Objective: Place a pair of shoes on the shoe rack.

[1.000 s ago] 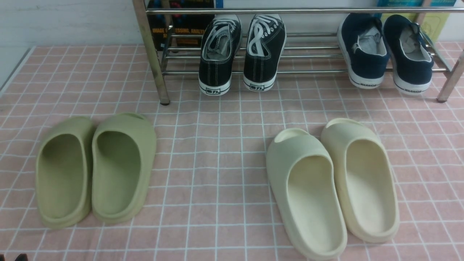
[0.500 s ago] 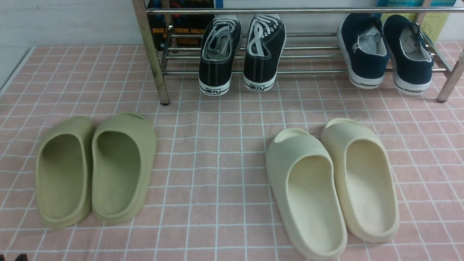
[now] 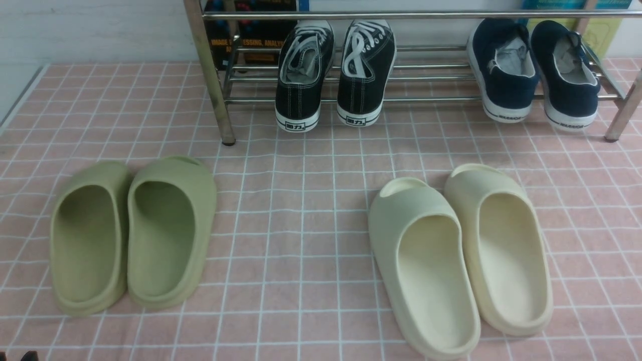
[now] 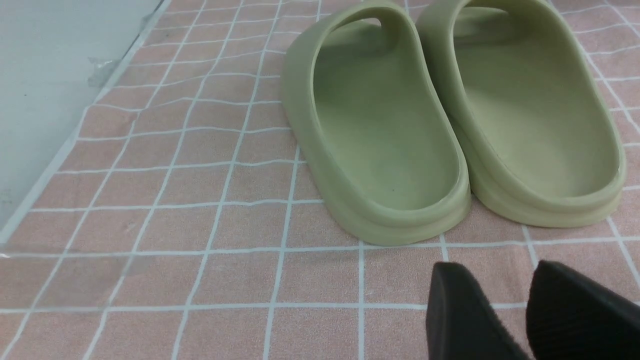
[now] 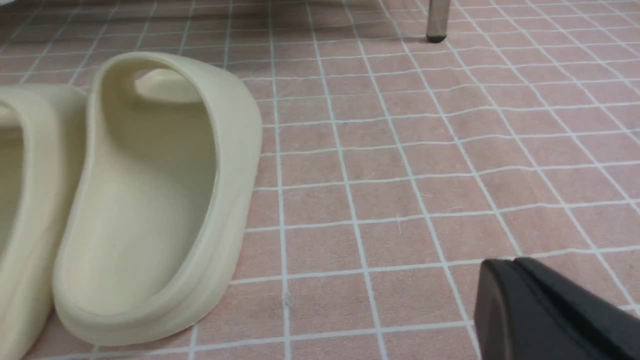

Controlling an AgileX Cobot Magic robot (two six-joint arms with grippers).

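Observation:
The pair of shoes, two navy slip-ons with white soles (image 3: 504,70) (image 3: 569,75), rests side by side on the right end of the shoe rack (image 3: 401,15), heels sticking out over its front bar. Neither gripper touches them. In the left wrist view my left gripper (image 4: 495,267) hovers open and empty over the pink cloth, just in front of the green slides (image 4: 450,115). My right gripper (image 5: 505,262) is shut with nothing in it, low over the cloth beside the cream slides (image 5: 150,200). One rack leg (image 5: 438,20) shows far ahead of it.
Black lace-up sneakers (image 3: 333,70) sit on the rack's left half. Green slides (image 3: 133,230) lie at front left and cream slides (image 3: 461,255) at front right on the pink checked cloth (image 3: 301,200). The cloth ends at a grey edge (image 4: 50,165) on the left.

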